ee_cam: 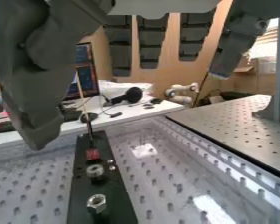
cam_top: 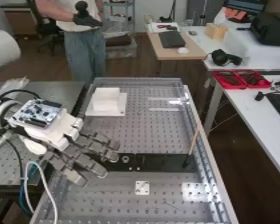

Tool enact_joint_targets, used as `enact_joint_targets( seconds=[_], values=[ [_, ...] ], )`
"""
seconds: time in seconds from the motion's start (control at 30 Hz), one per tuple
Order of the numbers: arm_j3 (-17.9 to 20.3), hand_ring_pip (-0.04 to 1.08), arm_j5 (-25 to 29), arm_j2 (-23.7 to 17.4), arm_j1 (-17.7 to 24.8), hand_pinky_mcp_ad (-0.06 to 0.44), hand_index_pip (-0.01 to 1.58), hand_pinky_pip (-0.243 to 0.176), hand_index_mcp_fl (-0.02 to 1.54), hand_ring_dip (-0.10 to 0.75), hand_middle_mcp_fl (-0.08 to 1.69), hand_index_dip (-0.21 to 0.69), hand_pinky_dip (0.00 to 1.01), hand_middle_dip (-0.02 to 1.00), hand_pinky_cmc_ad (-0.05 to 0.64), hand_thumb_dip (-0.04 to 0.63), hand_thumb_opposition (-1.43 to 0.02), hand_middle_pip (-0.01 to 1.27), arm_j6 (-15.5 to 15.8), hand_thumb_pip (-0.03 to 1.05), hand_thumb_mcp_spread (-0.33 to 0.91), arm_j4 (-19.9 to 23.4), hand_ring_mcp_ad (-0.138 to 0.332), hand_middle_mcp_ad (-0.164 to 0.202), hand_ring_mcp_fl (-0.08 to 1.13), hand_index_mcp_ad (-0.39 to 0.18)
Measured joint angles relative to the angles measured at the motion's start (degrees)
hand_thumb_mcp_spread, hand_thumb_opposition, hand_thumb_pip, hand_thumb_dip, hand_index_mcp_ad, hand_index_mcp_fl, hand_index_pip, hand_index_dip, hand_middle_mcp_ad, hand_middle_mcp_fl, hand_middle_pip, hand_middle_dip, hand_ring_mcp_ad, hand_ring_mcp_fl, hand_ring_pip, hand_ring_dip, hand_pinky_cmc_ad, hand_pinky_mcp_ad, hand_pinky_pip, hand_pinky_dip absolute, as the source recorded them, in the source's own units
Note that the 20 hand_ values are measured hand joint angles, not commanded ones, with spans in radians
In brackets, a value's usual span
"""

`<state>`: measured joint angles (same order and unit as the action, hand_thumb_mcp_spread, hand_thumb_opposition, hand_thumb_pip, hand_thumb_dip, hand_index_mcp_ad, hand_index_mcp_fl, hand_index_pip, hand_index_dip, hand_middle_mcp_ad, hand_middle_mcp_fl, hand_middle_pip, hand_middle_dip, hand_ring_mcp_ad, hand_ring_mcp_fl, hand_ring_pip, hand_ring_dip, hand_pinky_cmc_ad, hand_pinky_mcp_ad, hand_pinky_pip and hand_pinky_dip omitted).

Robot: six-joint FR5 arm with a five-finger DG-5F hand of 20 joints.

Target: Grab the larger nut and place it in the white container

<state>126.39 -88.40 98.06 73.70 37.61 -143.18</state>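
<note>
Currently, the hand (cam_top: 56, 132) hangs with its fingers open near one end of the black strip (cam_top: 165, 162), which bears one nut (ee_cam: 95, 171) and a second nut (ee_cam: 96, 202), relative size uncertain, the white container (cam_top: 106, 99) standing apart from the strip.

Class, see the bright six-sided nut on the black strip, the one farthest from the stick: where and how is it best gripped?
Probably from above: the hand pinching the bright nut by opposite side faces, across the width of the strip. Its faceted sides give flats to press, and the other nut stands farther along the strip, leaving those sides freer.
</note>
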Motion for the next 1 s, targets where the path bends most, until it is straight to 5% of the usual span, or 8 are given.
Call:
enact_joint_targets(
  seconds=[0.63, 1.0],
  values=[
    [3.6, 0.09, 7.4, 5.1, 4.1, 0.278, 1.27, -0.091, 0.02, 0.075, 0.04, -0.007, 0.45, 0.20, 0.326, 0.147, -0.79, 0.14, -3.7, 0.65, 0.29, 9.9, 0.175, 0.038, 0.00, -0.072],
    [4.2, 0.09, 9.1, 8.0, 4.8, 0.278, 1.46, -0.091, 0.02, 0.075, 0.04, 0.138, 0.46, 0.21, 0.326, 0.176, -0.82, 0.14, -4.9, 0.71, 0.31, 13.2, 0.171, 0.038, 0.00, -0.073]
  ],
)
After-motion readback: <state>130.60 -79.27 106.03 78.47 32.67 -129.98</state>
